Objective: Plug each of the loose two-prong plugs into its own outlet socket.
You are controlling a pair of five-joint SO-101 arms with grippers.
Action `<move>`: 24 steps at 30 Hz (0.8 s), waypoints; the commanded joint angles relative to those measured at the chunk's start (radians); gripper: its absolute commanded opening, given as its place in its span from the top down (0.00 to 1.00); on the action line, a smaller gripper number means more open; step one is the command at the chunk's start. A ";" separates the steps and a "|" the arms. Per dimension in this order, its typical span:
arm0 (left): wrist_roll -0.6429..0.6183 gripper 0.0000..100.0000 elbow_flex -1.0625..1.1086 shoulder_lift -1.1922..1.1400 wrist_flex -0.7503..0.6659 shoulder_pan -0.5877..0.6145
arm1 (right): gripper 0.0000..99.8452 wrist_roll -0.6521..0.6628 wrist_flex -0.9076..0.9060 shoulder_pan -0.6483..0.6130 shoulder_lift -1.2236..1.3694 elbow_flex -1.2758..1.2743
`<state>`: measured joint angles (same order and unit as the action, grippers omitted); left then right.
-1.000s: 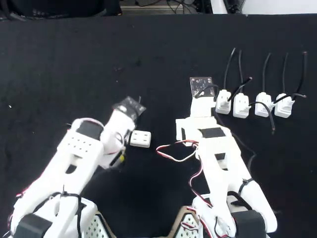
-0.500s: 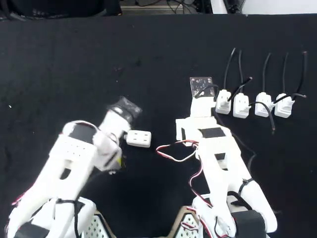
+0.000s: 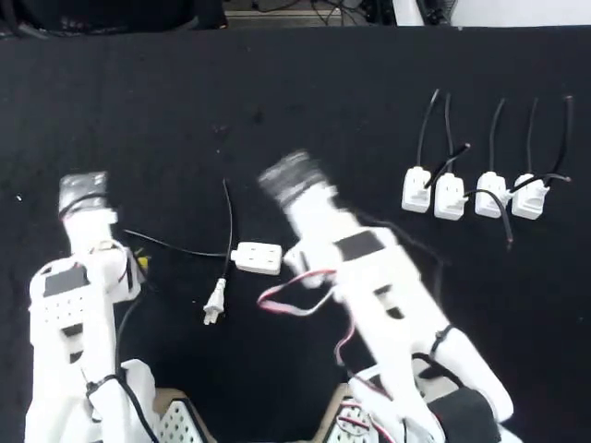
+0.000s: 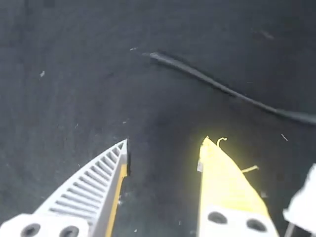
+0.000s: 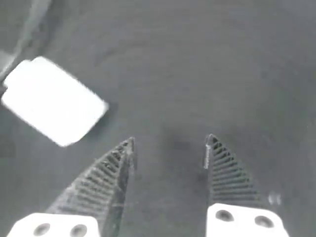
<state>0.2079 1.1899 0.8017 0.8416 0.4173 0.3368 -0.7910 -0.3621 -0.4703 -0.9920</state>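
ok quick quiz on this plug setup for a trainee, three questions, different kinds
1. Multiple choice: where is the loose plug?
A) pushed into a socket
B) lying on the table, apart from the white socket
C) held in an arm's jaws
2. True or false: both arms' jaws stand open.
3. Fill in: the row at the table's right holds ___ white corded pieces.
Key: 1 B; 2 true; 3 four.
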 commanded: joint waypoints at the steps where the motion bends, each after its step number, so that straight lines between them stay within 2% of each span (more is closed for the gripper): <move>1: -0.129 0.77 0.035 0.018 -0.094 0.071 | 0.78 0.344 -0.052 -0.178 -0.039 0.048; 5: -0.209 0.77 0.042 0.012 -0.092 0.124 | 0.78 0.545 -0.044 -0.252 -0.039 0.021; 10: -0.324 0.77 0.051 0.012 -0.098 0.219 | 0.78 0.689 -0.040 -0.367 -0.038 0.005; 14: -0.393 0.77 0.035 0.020 -0.100 0.317 | 0.78 0.703 0.081 -0.431 -0.030 -0.015; 19: -0.402 0.77 0.001 0.021 -0.100 0.401 | 0.79 0.707 0.275 -0.508 -0.030 -0.120; 22: -0.404 0.77 -0.005 0.021 -0.100 0.440 | 0.79 0.712 0.339 -0.552 -0.030 -0.177; 24: -0.405 0.77 -0.005 0.021 -0.100 0.456 | 0.79 0.760 0.361 -0.560 -0.030 -0.199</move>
<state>-0.1818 1.2559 0.8017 0.7541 0.8378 1.0349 -0.5025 -0.8869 -0.4703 -1.1684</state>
